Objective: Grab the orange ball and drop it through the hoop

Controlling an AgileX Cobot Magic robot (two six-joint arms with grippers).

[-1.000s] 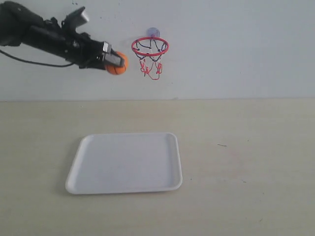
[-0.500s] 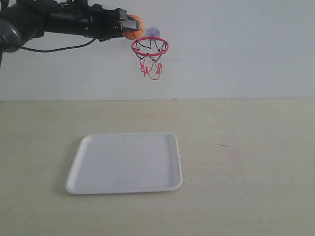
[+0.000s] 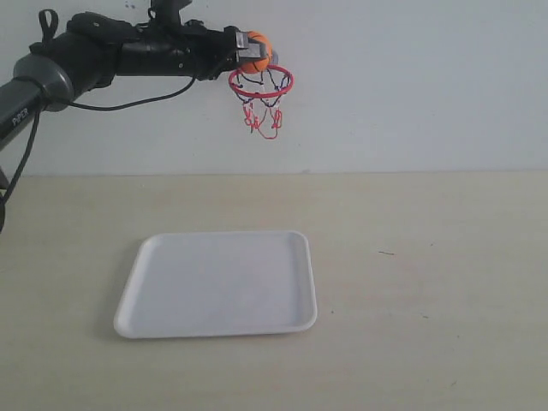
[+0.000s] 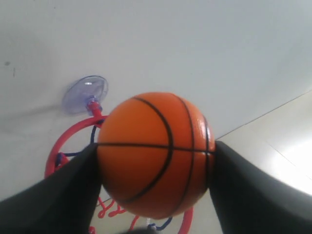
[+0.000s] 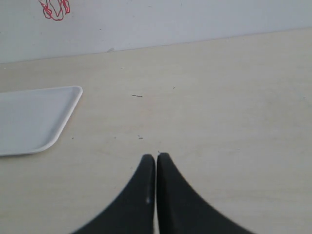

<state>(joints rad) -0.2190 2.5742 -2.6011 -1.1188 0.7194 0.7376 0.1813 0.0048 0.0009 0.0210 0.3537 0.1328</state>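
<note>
The orange ball (image 3: 256,53) (image 4: 155,153) is held in my left gripper (image 3: 253,53) (image 4: 155,161), which is shut on it from both sides. The ball hangs just above the left part of the hoop's red ring (image 3: 261,81) (image 4: 58,151); the net dangles below and the bluish suction cup (image 4: 85,92) sticks to the white wall. My right gripper (image 5: 156,158) is shut with nothing in it, low over the bare tabletop, and does not appear in the exterior view.
A white tray (image 3: 218,282) (image 5: 29,117) lies on the beige table below the hoop. The left arm (image 3: 111,51) stretches in from the upper left along the white wall. The net's red strings (image 5: 54,9) show at the right wrist view's edge.
The left arm rose from below ring height and carried the ball rightward; it now sits over the ring's left part. The tray and hoop stayed put.
</note>
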